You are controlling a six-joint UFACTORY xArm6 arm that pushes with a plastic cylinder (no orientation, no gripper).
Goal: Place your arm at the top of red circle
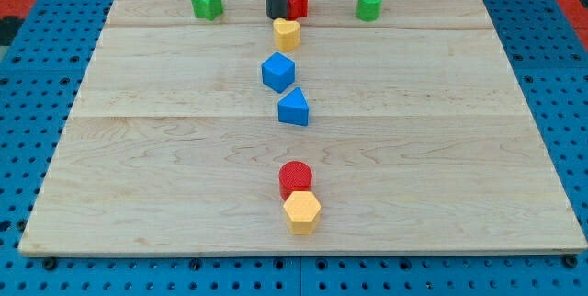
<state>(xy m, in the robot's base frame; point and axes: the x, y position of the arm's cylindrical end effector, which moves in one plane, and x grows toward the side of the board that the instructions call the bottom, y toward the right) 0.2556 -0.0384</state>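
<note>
My tip (276, 17) sits at the top centre of the frame, on the wooden board (441, 176), just left of a partly hidden red block (297, 2) and just above the yellow heart-shaped block (287, 34). I have no pincer on this rig: the rod is bare and holds nothing.

The red circle (295, 178) lies low in the frame, centre, well apart from my tip, touching the yellow hexagon (301, 211) below it.

Between them: a blue cube (277, 72) and a blue triangle (294, 108).

Top left: a green star-like block (207, 3). Top right: a green block (369, 5).
</note>
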